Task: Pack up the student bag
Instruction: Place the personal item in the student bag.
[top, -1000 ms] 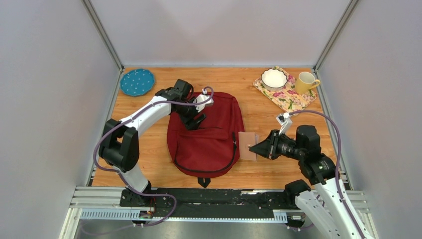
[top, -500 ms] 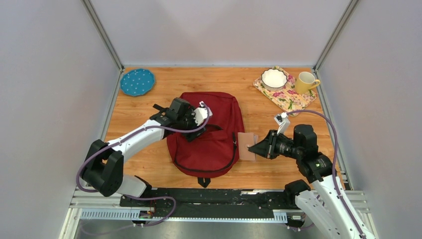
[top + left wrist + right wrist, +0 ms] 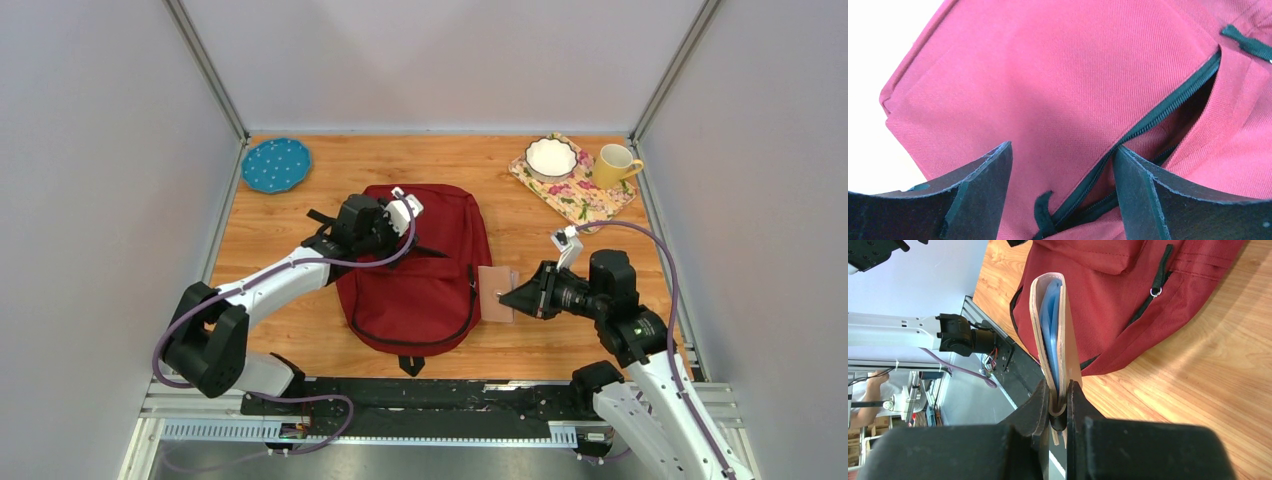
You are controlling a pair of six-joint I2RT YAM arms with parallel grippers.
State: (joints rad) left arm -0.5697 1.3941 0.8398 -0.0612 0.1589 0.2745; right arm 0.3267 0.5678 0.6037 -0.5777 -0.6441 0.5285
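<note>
One student bag [image 3: 420, 285], wallet [image 3: 495, 296], plate [image 3: 275, 165], bowl [image 3: 551, 157], mug [image 3: 614, 164]

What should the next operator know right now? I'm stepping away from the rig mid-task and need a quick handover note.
Left tool: open, empty, hovering over the partly open zipper of the student bag.
Right tool: shut on a tan case with blue contents, held beside the bag's right side, outside it.
The bag lies flat.
Done: case picked up, zipper partly open.
Left: probably widen the opening, slide the case in, zip up.
</note>
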